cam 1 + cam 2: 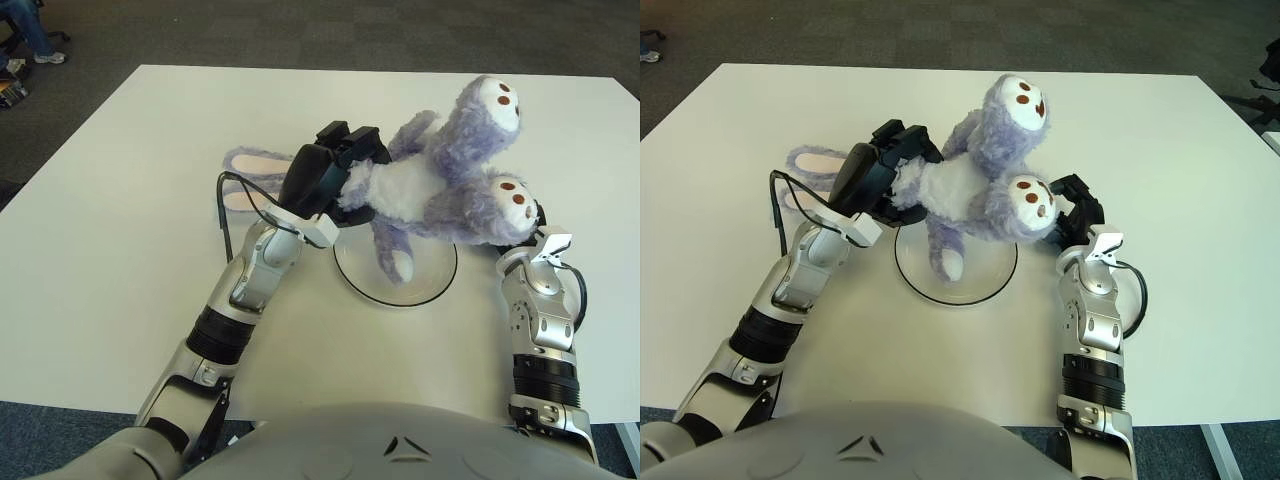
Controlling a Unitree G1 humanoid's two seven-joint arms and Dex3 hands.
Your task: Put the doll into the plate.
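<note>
Doll [420, 190] held over the plate [440, 285], left hand [335, 170] closed on its head, right hand [1075, 205] empty beside a foot; soft, light, floppy, so best gripped mid-body.

— What else do I have in view?
— A white table [120, 200] fills most of it, on dark grey carpet [300, 30].
— Anything at the far left edge?
— I see someone's leg and shoe [42, 50] on the carpet, well clear of the table.
</note>
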